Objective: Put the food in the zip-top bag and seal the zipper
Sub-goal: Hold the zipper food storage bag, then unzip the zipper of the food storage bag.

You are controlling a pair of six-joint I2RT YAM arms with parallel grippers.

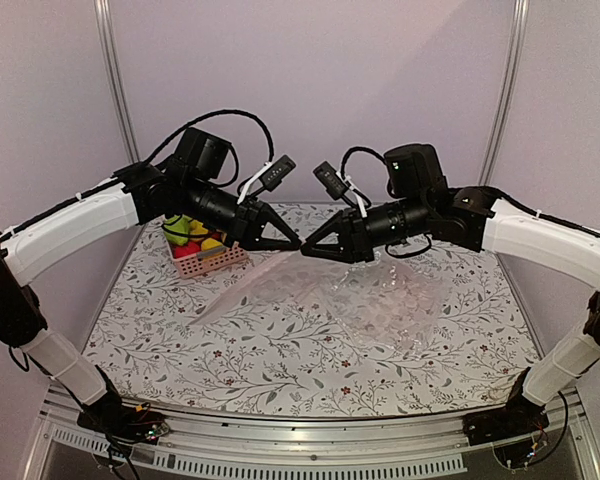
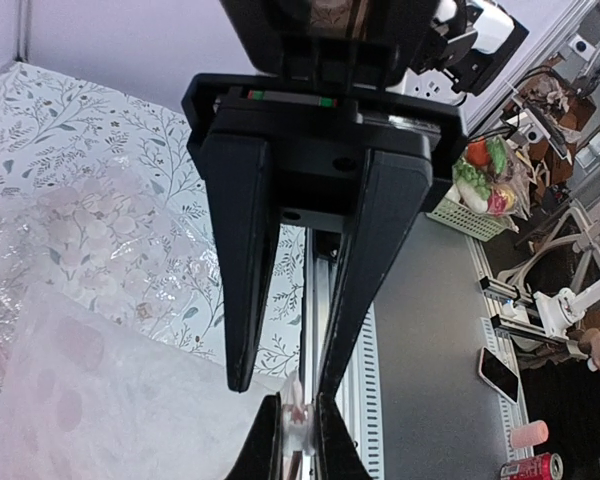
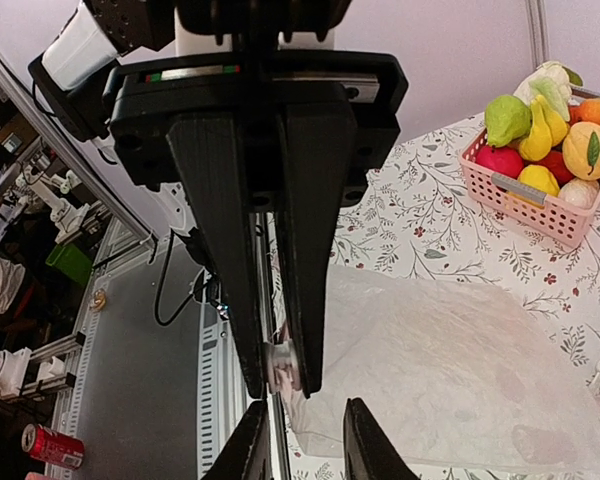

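The zip-top bag [image 1: 255, 290] sits mid-frame in the top view, one edge held up off the table [image 1: 280, 370] by the left gripper [image 1: 296, 243], the right gripper [image 1: 307, 250] still closing; the left wrist view shows it bottom left, and the right wrist view shows the zipper [image 3: 280, 365] squeezed at centre.

Behind left gripper [image 1: 298, 243]: basket [image 1: 212, 262] and food [image 1: 185, 232] partly hidden. Beside right gripper [image 3: 280, 378]: bag [image 3: 450, 370] cut by frame edge, zipper too faint to tell
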